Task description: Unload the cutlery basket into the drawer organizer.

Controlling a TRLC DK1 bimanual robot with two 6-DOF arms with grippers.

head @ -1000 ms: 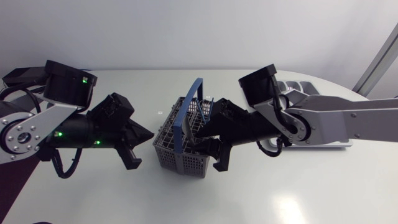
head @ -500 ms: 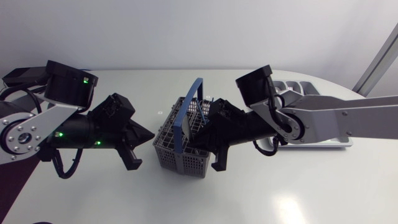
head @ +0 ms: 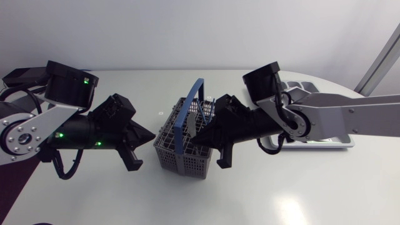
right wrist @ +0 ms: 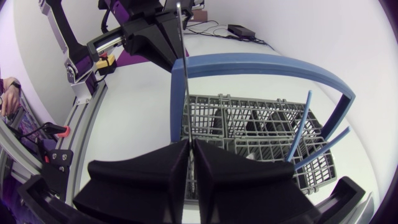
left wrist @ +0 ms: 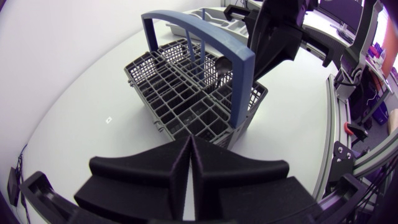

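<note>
Cutlery basket sits mid-counter, with its blue handle arching over it. One thin metal piece stands upright right by that handle. The right hand is pinched on it, its long axis running crosswise to the fingers. Drawer organizer is far right, behind that same arm, so righty's way closer. Left hand sits left of the basket, closed on nothing.

grey basket, blue handle, silver utensil
</note>
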